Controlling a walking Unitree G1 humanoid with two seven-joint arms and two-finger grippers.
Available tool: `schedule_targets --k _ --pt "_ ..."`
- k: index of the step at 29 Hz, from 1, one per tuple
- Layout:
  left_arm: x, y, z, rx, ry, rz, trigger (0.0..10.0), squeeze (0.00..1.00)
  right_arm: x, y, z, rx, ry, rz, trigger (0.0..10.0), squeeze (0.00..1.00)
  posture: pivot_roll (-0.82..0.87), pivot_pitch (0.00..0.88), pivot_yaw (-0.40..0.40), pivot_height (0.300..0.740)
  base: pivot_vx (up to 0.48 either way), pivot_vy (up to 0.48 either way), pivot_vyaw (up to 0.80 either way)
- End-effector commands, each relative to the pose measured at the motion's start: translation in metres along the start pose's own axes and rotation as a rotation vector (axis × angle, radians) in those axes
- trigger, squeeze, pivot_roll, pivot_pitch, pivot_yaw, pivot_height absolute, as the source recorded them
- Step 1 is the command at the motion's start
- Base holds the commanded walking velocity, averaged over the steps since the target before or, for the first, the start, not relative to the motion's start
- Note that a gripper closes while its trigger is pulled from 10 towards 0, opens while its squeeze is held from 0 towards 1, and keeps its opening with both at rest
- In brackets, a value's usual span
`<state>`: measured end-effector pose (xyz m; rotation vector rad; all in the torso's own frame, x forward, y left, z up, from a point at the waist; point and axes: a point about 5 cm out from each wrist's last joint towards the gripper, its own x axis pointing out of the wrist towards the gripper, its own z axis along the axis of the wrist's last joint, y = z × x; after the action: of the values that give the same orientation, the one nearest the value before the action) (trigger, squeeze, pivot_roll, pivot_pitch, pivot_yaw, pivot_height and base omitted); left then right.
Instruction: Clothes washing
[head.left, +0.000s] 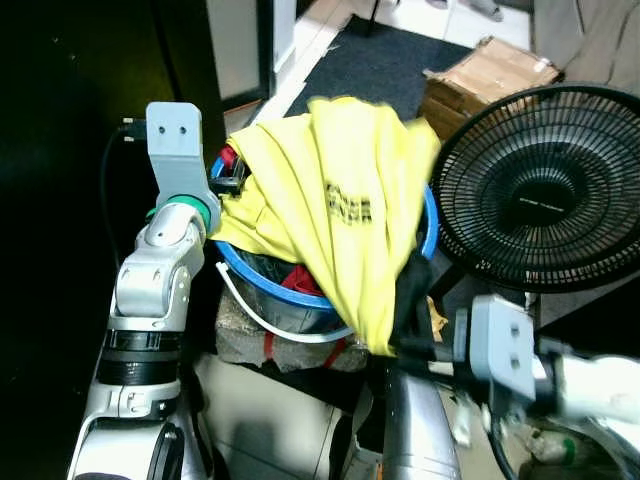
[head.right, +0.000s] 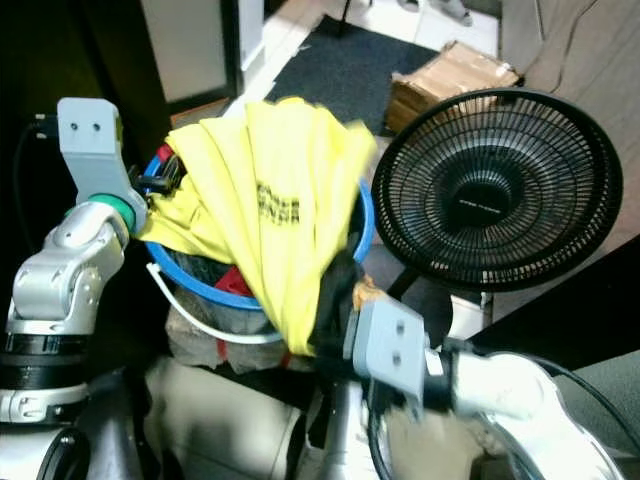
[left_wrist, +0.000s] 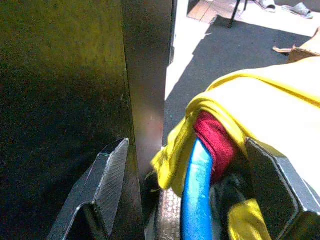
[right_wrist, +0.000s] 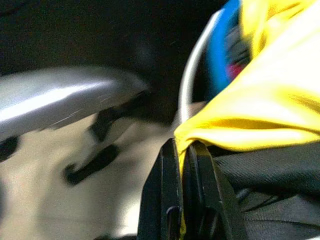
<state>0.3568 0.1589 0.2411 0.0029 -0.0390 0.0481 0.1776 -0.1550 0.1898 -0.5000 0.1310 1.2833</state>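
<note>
A yellow shirt with dark print is draped over a blue laundry basket that holds red and dark clothes. My left gripper is at the basket's left rim. In the left wrist view it stands open, its fingers on either side of the blue rim and a red garment. My right gripper is low at the basket's front right, shut on the shirt's lower hem. The right wrist view shows that gripper pinching yellow cloth, with black fabric beside it.
A black floor fan stands close on the right of the basket. A cardboard box and a dark rug lie beyond. A dark cabinet wall is tight on the left. A white basket handle hangs in front.
</note>
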Motion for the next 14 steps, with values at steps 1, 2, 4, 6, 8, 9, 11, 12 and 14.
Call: schedule_targets --k 1,2,4,6,8,9,11,12,14 --pt "0.001 0.003 -0.012 0.01 0.048 0.009 10.0 0.0 0.0 0.016 0.0 0.045 0.006 0.112 10.0 0.0 -0.02 0.151 -0.018 0.385 0.0 0.0 0.0" --pt "0.001 0.003 -0.012 0.01 0.048 0.009 10.0 0.0 0.0 0.016 0.0 0.045 0.006 0.112 10.0 0.0 -0.02 0.151 -0.018 0.385 0.0 0.0 0.0" --pt "0.002 0.004 -0.012 0.013 0.049 0.007 10.0 0.0 -0.003 0.018 -0.001 0.062 0.018 0.129 10.0 0.0 -0.01 0.148 -0.015 0.385 0.0 0.0 0.0" --pt "0.002 0.004 -0.012 0.016 0.049 0.006 10.0 0.0 -0.004 0.024 -0.003 0.078 0.031 0.189 10.0 0.0 -0.01 0.148 -0.011 0.385 0.0 0.0 0.0" --pt "0.002 0.005 -0.012 0.018 0.049 0.006 10.0 0.0 -0.003 0.026 -0.004 0.069 0.036 0.205 10.0 0.0 -0.01 0.148 -0.011 0.385 0.0 0.0 0.0" --pt "0.002 0.005 -0.011 0.019 0.048 0.006 10.0 0.0 -0.002 0.021 -0.003 0.078 0.01 0.171 10.0 0.0 0.0 0.151 -0.012 0.385 0.0 0.0 0.0" --pt "0.003 0.006 -0.011 0.021 0.048 0.009 10.0 0.0 0.001 -0.008 0.003 0.082 -0.076 -0.028 10.0 0.0 0.0 0.152 -0.012 0.385 0.0 0.0 0.0" --pt "0.003 0.006 -0.011 0.022 0.048 0.011 10.0 0.0 0.002 -0.02 0.006 0.094 -0.111 -0.115 10.0 0.0 0.0 0.152 -0.012 0.385 0.0 0.0 0.0" --pt "0.003 0.006 -0.011 0.022 0.048 0.011 10.0 0.0 0.003 -0.032 0.01 0.095 -0.157 -0.202 10.0 0.0 0.0 0.152 -0.01 0.385 0.0 0.0 0.0"
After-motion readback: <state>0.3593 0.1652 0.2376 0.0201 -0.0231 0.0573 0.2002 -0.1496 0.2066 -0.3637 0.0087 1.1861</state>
